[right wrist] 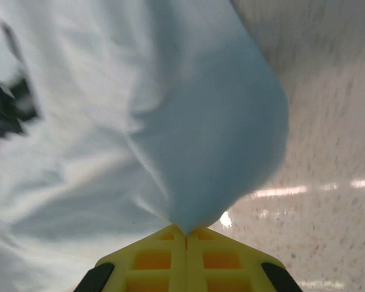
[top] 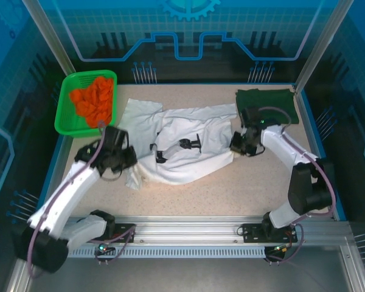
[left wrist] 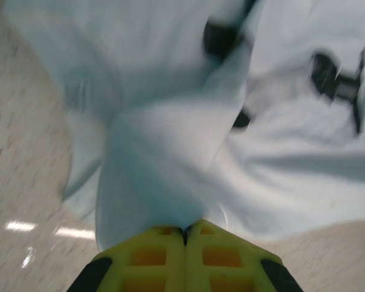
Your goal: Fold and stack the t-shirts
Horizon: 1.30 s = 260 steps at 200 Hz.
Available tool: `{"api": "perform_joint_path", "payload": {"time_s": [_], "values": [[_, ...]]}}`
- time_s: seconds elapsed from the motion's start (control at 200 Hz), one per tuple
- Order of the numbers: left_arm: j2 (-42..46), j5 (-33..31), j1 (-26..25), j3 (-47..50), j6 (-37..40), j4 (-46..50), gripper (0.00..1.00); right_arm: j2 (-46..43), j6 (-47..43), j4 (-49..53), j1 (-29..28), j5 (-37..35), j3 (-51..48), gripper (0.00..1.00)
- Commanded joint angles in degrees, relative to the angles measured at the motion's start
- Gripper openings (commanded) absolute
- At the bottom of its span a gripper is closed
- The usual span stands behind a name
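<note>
White t-shirt (top: 194, 131) lies crumpled in the middle. The left gripper (left wrist: 185, 229) pinches its near-left edge and the right gripper (right wrist: 185, 230) its right edge (both w/ fingers pressed tight on cloth). Dark green t-shirt (top: 264, 100) sits far right.

Robot lab cell; aluminium rail (top: 188, 228), blue printed panels (top: 188, 27)

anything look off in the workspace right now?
Nothing spilled or damaged. The white shirt lies crumpled and skewed across the middle, one end pinched by the left gripper, the other by the right gripper. The dark green shirt sits folded in the far right corner.
</note>
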<state>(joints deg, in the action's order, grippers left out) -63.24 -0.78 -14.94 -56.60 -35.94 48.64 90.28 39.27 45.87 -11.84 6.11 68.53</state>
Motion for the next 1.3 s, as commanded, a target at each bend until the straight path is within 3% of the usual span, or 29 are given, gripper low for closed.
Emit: {"api": "perform_joint_path", "payload": {"time_s": [0.0,0.14,0.255,0.33,0.4,0.45,0.51,0.575,0.67,0.81,0.915,1.065,1.135,1.206,1.296], "values": [[-14.4,10.0,4.5,-15.2,1.0,-13.9,0.0,7.1,-1.7,2.7,4.1,3.5,15.6,0.0],[-35.5,17.3,6.4,-43.6,0.0,-9.9,0.0,21.6,-0.5,10.0,7.1,3.9,42.2,0.0],[-52.7,21.7,7.7,-78.5,-0.5,1.4,0.0,34.0,1.5,17.9,9.3,6.7,70.6,0.0],[-58.2,23.2,7.2,-96.8,-0.5,4.4,0.0,39.0,1.8,22.3,9.5,8.0,87.3,0.0],[-56.9,25.1,6.8,-102.3,0.2,4.1,0.0,38.7,1.5,24.8,9.9,10.0,95.2,0.0],[-52.1,25.9,5.9,-99.2,4.0,3.1,0.0,35.0,-0.3,25.1,9.6,10.6,93.8,0.0],[-42.8,25.3,4.1,-87.0,9.1,0.0,0.0,27.3,-4.7,23.1,8.4,9.6,85.2,0.0],[-27.6,25.0,2.9,-61.7,9.7,-11.2,0.0,15.7,-8.7,17.4,6.7,8.0,67.6,0.0],[-8.9,23.8,3.0,-28.4,3.1,-23.6,0.0,1.3,-9.1,13.2,6.6,7.9,43.8,0.0],[14.2,20.5,1.9,-2.1,0.4,-14.5,0.0,-16.5,-7.2,10.8,5.1,10.6,13.6,0.0],[26.2,15.3,2.0,5.2,0.2,-0.2,0.0,-25.2,-5.6,12.7,2.6,9.2,-2.3,0.0],[31.1,13.4,2.0,12.5,-3.0,5.3,0.27,-26.3,-6.3,13.1,2.6,4.5,-16.6,0.0],[28.8,8.4,2.1,10.9,-2.9,6.7,0.56,-23.5,-6.5,14.0,3.4,1.2,-17.8,0.15],[24.2,4.1,2.2,7.1,-1.1,5.9,0.6,-21.2,-6.0,14.6,5.4,0.3,-16.0,0.36],[15.9,0.8,2.3,1.3,0.9,2.4,0.65,-20.4,-3.9,10.3,6.3,1.2,-12.4,0.49]]}}
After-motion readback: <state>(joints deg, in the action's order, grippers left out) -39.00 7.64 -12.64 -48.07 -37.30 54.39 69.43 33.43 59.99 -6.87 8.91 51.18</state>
